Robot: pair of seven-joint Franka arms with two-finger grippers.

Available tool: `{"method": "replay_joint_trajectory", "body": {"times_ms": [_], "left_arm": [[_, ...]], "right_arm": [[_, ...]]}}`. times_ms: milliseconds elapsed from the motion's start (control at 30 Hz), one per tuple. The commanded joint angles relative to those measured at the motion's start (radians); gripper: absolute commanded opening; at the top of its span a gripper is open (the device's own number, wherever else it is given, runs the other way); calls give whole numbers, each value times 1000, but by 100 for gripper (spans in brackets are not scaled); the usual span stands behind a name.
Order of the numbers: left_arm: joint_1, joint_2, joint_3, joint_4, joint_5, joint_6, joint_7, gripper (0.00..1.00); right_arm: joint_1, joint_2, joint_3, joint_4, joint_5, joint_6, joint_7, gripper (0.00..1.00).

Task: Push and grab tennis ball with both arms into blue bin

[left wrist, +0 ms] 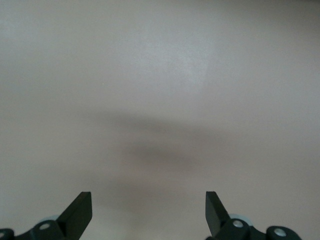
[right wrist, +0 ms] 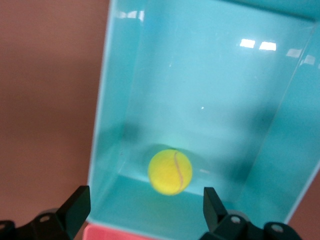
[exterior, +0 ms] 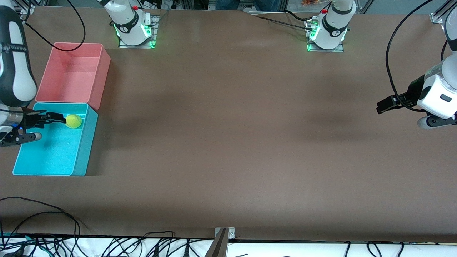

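The left arm [exterior: 433, 96] runs off the front view's edge

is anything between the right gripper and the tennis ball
Nothing: the right wrist view shows the tennis ball lying free in the blue bin, under the open right gripper.
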Motion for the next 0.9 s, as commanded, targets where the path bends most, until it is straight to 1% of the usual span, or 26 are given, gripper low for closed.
{"method": "replay_joint_trajectory", "body": {"times_ms": [0,133,267,467,667,767,867], "left_arm": [[2,-15,-3,-1,21,-14,15,100],[2,-15,-4,-1,21,-14,17,100],[3,-15,-3,2,10,-11,23,100],[3,-14,-3,5,2,-4,23,100],[5,-12,-1,7,1,-4,23,100],[8,-10,0,8,-1,-3,19,100],[8,-6,2,31,-2,-1,15,100]], "right_arm": [[-8,-23,39,124,20,-187,-7,100],[3,-23,56,228,17,-311,5,100],[22,-29,62,278,18,-394,60,100],[39,-77,113,290,17,-442,160,100],[41,-121,184,290,17,-477,171,100],[41,-141,199,290,18,-497,186,100],[44,-155,213,290,17,-505,228,100]]}}
